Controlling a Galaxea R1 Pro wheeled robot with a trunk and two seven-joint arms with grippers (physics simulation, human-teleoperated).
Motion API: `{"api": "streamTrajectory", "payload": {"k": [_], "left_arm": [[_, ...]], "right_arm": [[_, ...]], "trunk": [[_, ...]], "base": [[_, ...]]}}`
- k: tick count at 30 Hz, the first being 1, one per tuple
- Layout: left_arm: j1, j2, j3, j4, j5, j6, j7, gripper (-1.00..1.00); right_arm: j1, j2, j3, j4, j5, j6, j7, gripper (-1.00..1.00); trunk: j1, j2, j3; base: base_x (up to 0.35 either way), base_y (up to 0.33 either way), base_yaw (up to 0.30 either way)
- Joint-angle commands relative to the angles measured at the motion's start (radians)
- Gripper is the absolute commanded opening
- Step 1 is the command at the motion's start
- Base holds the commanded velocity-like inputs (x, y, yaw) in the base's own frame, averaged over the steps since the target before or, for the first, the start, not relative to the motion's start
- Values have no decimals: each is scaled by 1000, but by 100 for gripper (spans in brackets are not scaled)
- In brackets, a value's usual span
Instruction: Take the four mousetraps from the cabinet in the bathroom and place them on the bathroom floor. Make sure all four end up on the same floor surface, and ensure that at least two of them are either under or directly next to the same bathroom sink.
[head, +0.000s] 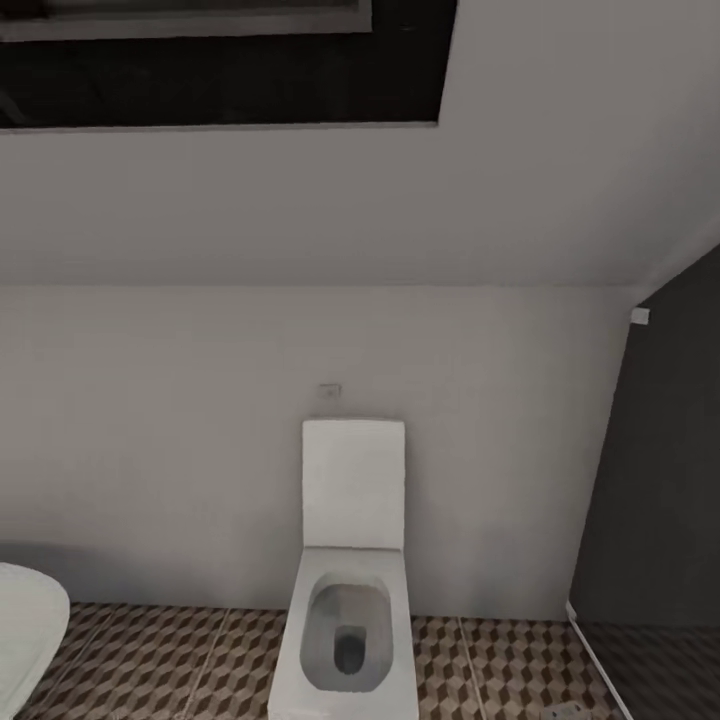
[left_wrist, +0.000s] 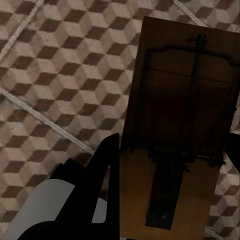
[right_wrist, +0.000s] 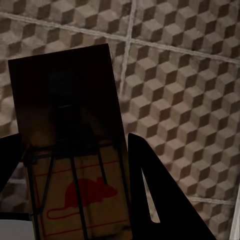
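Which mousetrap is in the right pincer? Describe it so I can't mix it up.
Over the cube-patterned bathroom floor, the right pincer grips a flat brown wooden mousetrap between its dark fingers. Its face shows a red mouse outline; the left pincer's trap shows dark wire and a dark plate.

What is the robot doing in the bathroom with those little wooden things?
It is carrying mousetraps. The left gripper holds one mousetrap, and the right gripper holds another mousetrap with a red mouse drawn on it. Both hang above the bathroom floor. Ahead stands a white toilet against the wall.
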Motion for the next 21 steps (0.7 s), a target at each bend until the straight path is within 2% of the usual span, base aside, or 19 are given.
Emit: {"api": "streamTrajectory", "payload": {"k": [1, 7, 13, 21], "left_arm": [[0, 0, -8, -1, 4, -2, 7, -100], [0, 0, -8, -1, 3, -2, 7, -100], [0, 0, -10, -1, -1, -2, 7, -100], [0, -1, -16, -1, -5, -3, 5, -100]], "right_arm": [[-1, 0, 5, 1, 2, 2, 5, -100], [-1, 0, 5, 1, 2, 4, 5, -100], [-1, 0, 5, 1, 2, 4, 5, -100], [-1, 0, 5, 1, 2, 5, 5, -100]], "trunk": [[0, -1, -1], [0, -1, -1], [0, -1, -1], [0, -1, -1]], "base": [[0, 0, 171], [0, 8, 56], [0, 143, 6], [0, 23, 1]]}}
